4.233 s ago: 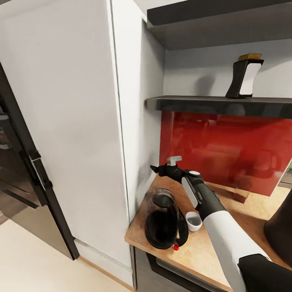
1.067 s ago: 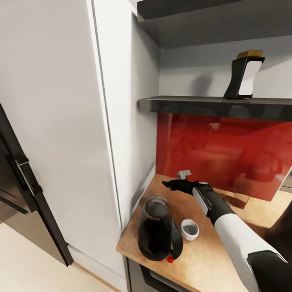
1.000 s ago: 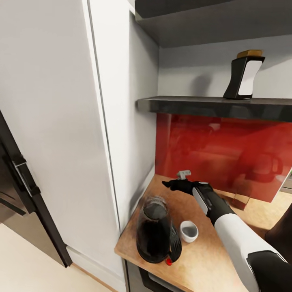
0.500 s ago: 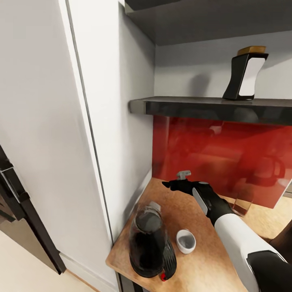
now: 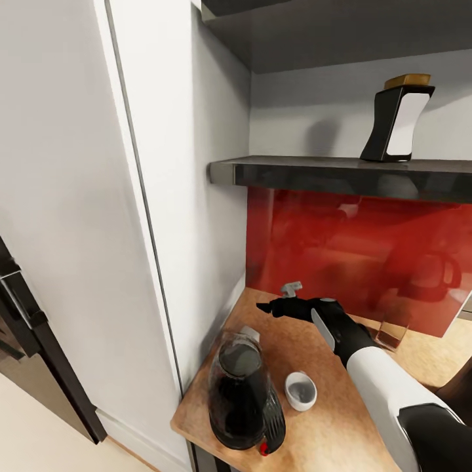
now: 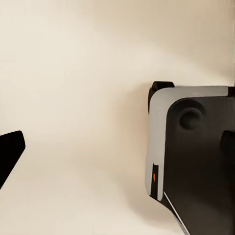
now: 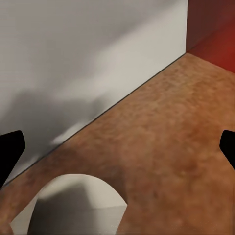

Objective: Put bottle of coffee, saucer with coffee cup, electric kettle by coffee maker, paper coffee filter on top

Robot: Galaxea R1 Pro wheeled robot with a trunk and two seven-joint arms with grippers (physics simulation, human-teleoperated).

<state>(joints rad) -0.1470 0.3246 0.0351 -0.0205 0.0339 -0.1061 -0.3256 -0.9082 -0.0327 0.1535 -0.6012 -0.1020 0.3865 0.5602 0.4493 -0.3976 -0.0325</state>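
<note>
- Above the wooden tabletop (image 5: 308, 432), the right tool (image 5: 270, 306) hangs empty near the corner by the red backsplash (image 5: 354, 249); in the right wrist view its dark fingertips (image 7: 11, 149) sit at opposite edges, so it is spread wide and holds nothing.
- The left tool's fingertip (image 6: 10, 152) shows over pale floor beside what looks like the robot's base (image 6: 196, 156); I cannot tell whether that tool is spread or pressed together.
- The bottle of coffee (image 5: 395, 118) stands upright on the kitchen shelf (image 5: 341, 172), well above the right tool.
- The electric kettle (image 5: 241, 393) stands near the tabletop's front edge, with a small white cup (image 5: 301, 391) just beside it.
- Risk, as I judge it: raising the right arm straight to the bottle could strike the shelf's front lip, since the tool sits beneath it.
- Another risk: a sweep of the forearm could nudge the cup or kettle toward the edge.
- The head view shows shelf, bottle and kettle; the right wrist view gives the tabletop corner close up, with a pale rounded piece (image 7: 78, 205), likely the paper coffee filter.
</note>
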